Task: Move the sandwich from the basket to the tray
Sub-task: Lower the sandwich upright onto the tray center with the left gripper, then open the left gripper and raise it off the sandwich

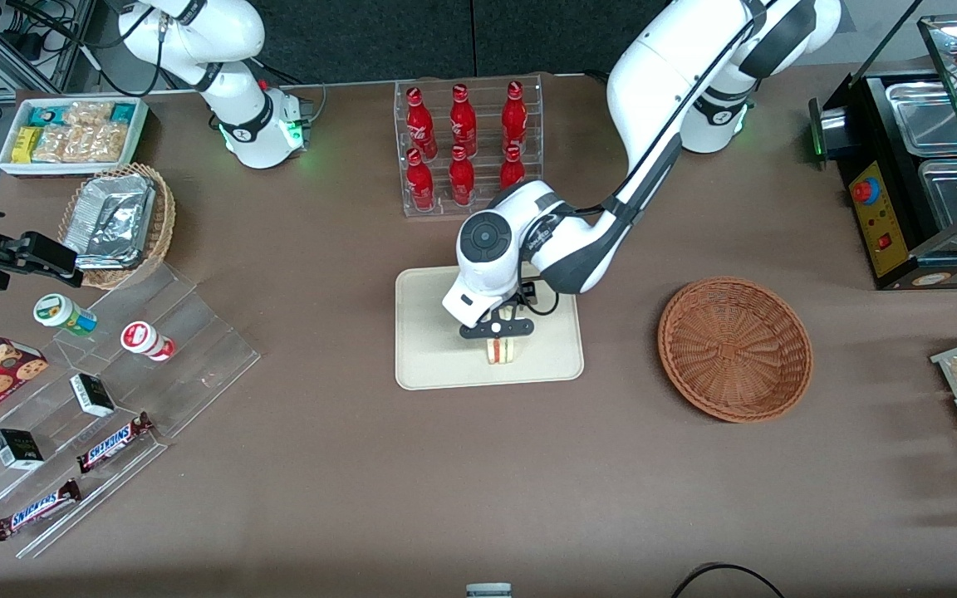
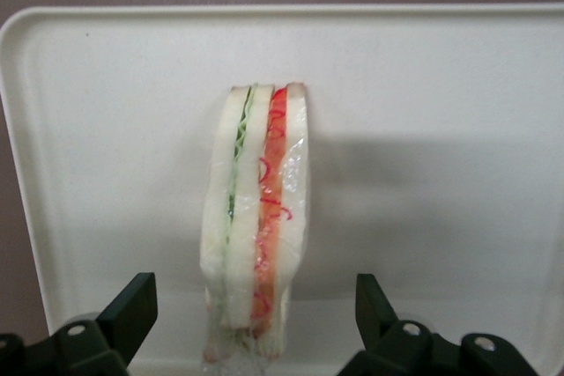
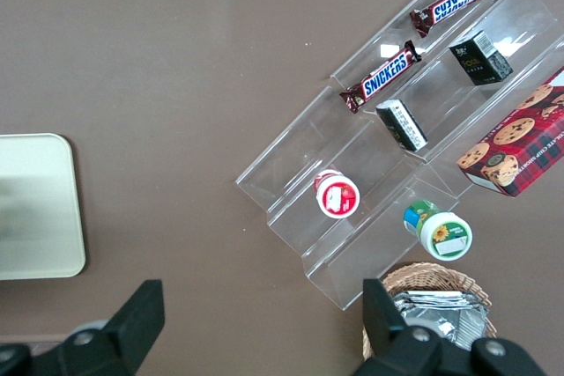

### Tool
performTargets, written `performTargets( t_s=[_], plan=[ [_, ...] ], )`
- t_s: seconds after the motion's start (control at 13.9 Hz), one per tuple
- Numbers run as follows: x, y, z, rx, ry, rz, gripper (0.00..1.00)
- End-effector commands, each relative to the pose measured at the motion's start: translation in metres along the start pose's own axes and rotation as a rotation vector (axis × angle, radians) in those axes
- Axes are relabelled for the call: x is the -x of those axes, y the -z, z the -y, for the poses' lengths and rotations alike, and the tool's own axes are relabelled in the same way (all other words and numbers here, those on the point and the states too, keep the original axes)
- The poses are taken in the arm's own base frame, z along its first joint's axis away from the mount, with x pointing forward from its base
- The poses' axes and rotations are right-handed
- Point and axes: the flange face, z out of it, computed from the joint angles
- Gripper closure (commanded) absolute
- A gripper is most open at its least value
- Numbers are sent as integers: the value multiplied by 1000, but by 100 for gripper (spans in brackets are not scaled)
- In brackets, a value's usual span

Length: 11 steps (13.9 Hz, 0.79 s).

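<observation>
The sandwich (image 1: pixel 502 350) (image 2: pixel 257 217) stands on edge on the cream tray (image 1: pixel 429 357) (image 2: pixel 441 129), its red and green filling layers facing upward, near the tray's edge closest to the front camera. My left gripper (image 1: pixel 499 330) (image 2: pixel 256 298) hovers just over it, open. One black finger (image 2: pixel 132 305) stands on each flank of the sandwich with a clear gap, so neither touches the bread. The reddish-brown woven basket (image 1: pixel 734 349) sits beside the tray toward the working arm's end of the table, with nothing in it.
A clear rack of red bottles (image 1: pixel 466 145) stands farther from the front camera than the tray. Toward the parked arm's end lie a stepped acrylic stand (image 1: pixel 105 399) with snacks and a tan wicker basket (image 1: pixel 117 224) with foil containers. A food warmer (image 1: pixel 919 174) stands at the working arm's end.
</observation>
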Motion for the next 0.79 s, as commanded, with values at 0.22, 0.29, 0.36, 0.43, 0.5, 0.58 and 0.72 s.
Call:
performTargets(
  t_s=[0.22,0.29,0.36,0.43,0.5,0.58,0.72],
  plan=[
    [-17,58,24,-21,-53,-40,0],
    [-19,74,34,-30,-61,-41,0],
    [-24,89,50,-54,-62,-27,0],
    [-27,108,63,-63,-82,-19,0],
    [-36,123,78,-56,-80,-28,0],
    [-41,141,90,-46,-63,-47,0],
    [-55,161,132,-54,-17,-49,0]
  ],
)
